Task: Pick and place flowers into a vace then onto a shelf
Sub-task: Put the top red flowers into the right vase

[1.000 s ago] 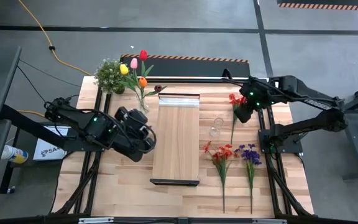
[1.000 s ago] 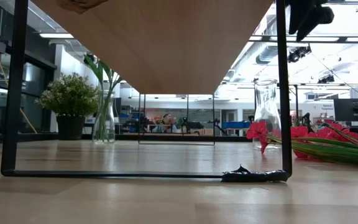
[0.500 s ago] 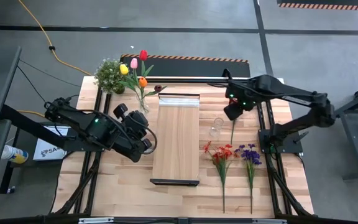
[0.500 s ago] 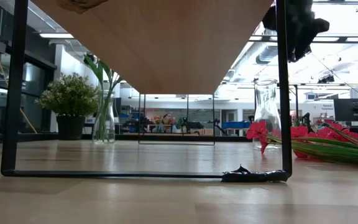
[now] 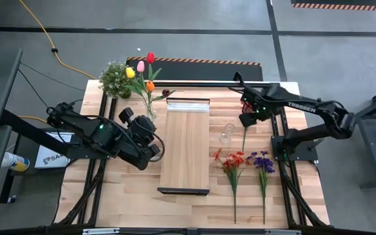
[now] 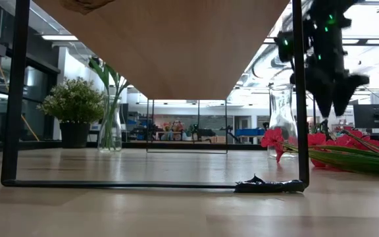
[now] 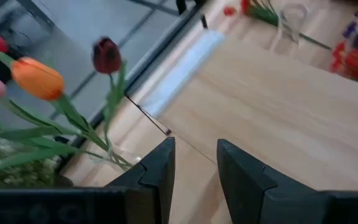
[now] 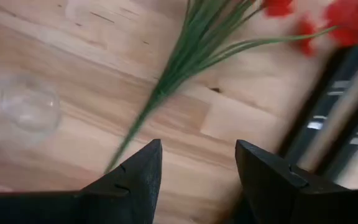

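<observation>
We've got red and purple sprays (image 5: 240,160) lying loose nearest us. Behind them the right gripper (image 5: 247,120) hovers empty, fingers apart, over another red spray's stem (image 8: 166,93). Left gripper (image 5: 154,145) waits, narrow gap, beside the shelf (image 5: 185,143). Tulips (image 5: 142,72) farthest, already in a vase.

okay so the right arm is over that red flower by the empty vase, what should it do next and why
Probably lower straight down and close on the stem. The right end effector is open and empty above the red spray, whose green stem lies flat on the table, running down past its left finger in the wrist view. The empty vase stands just beside it. The left end effector waits by the tulips.
</observation>
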Robot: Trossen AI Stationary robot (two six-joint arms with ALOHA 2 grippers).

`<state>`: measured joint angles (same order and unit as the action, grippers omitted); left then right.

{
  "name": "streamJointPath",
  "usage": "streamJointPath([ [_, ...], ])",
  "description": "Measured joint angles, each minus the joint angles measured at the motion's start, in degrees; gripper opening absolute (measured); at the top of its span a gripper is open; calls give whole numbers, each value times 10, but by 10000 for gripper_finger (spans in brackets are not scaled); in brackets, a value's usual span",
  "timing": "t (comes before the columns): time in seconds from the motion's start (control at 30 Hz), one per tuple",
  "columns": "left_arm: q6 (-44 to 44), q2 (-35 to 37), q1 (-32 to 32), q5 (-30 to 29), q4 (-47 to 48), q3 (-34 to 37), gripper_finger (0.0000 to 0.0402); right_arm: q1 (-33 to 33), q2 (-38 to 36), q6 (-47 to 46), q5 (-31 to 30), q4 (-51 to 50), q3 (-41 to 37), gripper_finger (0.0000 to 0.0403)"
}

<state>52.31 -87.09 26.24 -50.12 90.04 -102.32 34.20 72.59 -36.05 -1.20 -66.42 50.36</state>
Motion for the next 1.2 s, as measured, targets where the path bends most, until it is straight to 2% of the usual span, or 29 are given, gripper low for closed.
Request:
streamJointPath([
  [0.1, 1, 0, 0, -22, 0, 0, 152, 23, -7, 1, 50, 74, -50, 194],
  [0.2, 6, 0, 0, -35, 0, 0, 152, 36, -7, -3, 75, 126, -79, 194],
  [0.5, 7, 0, 0, -45, 0, 0, 152, 56, -7, -72, 84, 229, -126, 194],
  [0.63, 7, 0, 0, -49, 0, 0, 152, 56, 1, -98, 74, 265, -134, 194],
  [0.83, 7, 0, 0, -50, 0, 0, 152, 55, 24, -117, 53, 265, -138, 194],
  [1.2, 5, 0, 0, -51, 0, 0, 152, 42, 114, -130, 15, 282, -136, 194],
])
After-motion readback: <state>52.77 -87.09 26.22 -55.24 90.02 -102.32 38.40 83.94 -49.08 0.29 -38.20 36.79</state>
